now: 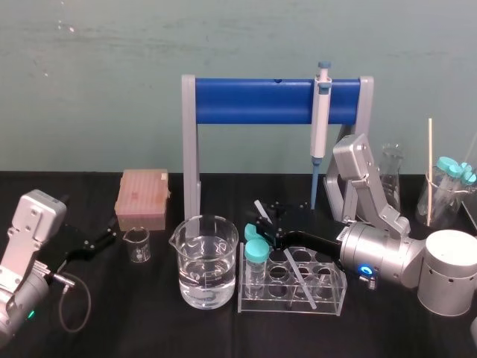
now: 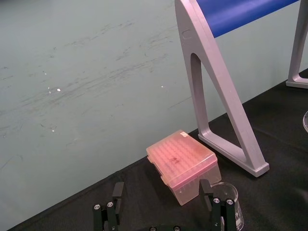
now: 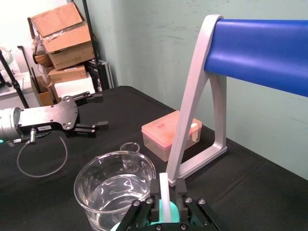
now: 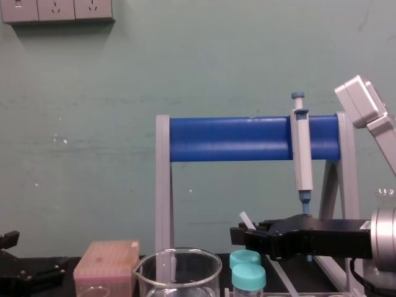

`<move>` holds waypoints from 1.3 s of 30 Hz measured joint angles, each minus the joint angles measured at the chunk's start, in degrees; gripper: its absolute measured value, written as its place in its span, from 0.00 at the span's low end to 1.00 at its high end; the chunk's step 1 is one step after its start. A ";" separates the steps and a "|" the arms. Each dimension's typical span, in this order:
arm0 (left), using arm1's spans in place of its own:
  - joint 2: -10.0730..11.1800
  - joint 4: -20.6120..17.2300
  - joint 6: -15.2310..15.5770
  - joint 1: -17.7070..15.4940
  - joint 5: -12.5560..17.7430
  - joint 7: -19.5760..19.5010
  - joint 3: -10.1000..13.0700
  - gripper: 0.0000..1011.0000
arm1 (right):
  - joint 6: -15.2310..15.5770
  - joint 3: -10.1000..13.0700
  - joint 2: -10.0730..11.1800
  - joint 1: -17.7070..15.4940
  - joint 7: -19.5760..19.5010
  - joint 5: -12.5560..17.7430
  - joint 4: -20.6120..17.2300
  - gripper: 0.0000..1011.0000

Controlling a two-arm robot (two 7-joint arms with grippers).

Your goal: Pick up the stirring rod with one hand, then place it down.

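Now, right hand [image 1: 267,222] closing on stirring rod [image 3: 164,192], rod tilted above test-tube rack [image 1: 292,308], beside beaker [image 1: 207,261]; lower end possibly inside rack, hard to tell. Advice: lift clear of rack, swing to bare desk [image 1: 149,332], lower slowly, lay flat, then release; glass thin, slippery. Left hand [image 3: 100,110] idle at desk's left, fingers spread, empty. Desk black-clothed; teal wall behind, cardboard boxes [image 3: 62,43] at side.

Blue-barred stand [image 1: 253,101] at the rear of the black table [image 1: 141,321], with a pipette [image 1: 321,112] hanging from it. Pink tip box [image 1: 143,198] at left, small beaker [image 1: 137,244] just before it. Large water-filled beaker [image 1: 206,261] beside a clear tube rack [image 1: 337,294] holding two teal-capped tubes [image 1: 256,257].
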 joint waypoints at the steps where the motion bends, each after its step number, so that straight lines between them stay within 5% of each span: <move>1: 0.00 0.00 0.00 0.00 0.00 0.00 0.00 0.99 | 0.00 0.00 0.00 0.00 0.00 0.01 0.00 0.20; 7: 0.00 0.00 0.00 0.00 0.00 0.00 0.00 0.99 | 0.03 0.00 0.00 0.00 0.00 0.05 0.00 0.07; 19: 0.00 0.00 0.00 0.00 0.00 0.00 0.00 0.99 | -2.13 1.59 -0.65 -1.17 0.00 0.44 -0.43 0.07; 29: 0.00 0.00 0.00 0.00 0.00 0.00 0.00 0.99 | -13.73 6.01 -0.78 -6.34 -1.44 -0.37 -4.32 0.07; 33: 0.00 0.00 0.00 0.00 0.00 0.00 0.00 0.99 | -19.55 9.54 -0.98 -9.88 -1.59 1.49 -7.10 0.07; 39: 0.00 0.00 0.00 0.00 0.00 0.00 0.00 0.99 | -23.05 14.44 -1.73 -12.60 -1.07 5.91 -11.23 0.07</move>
